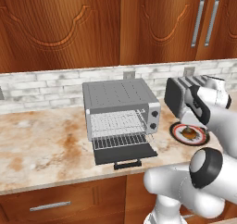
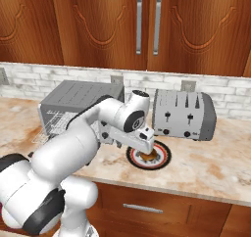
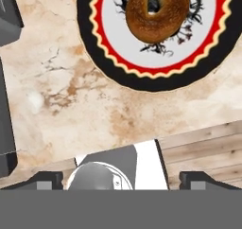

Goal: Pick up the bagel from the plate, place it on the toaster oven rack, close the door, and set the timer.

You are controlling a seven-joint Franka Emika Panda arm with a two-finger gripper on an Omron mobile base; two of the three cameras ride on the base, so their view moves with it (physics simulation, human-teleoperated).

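While hovering over the table: end effector (image 3: 121, 178), dark fingertips spread wide, empty. Small golden-brown ring bagel (image 3: 157, 11) lying on red-rimmed round plate (image 3: 118, 67), not yet grasped. Silver wire toaster oven rack (image 1: 121, 140) bare; dark grey drop-down door (image 1: 124, 153) open. Timer unset, by judgement.

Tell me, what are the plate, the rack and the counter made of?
The plate looks like glazed ceramic: smooth, with painted red and black bands. The rack looks like metal wire: thin silvery bars. The counter looks like polished stone: beige with brown veins. All rendered, so that is a guess.
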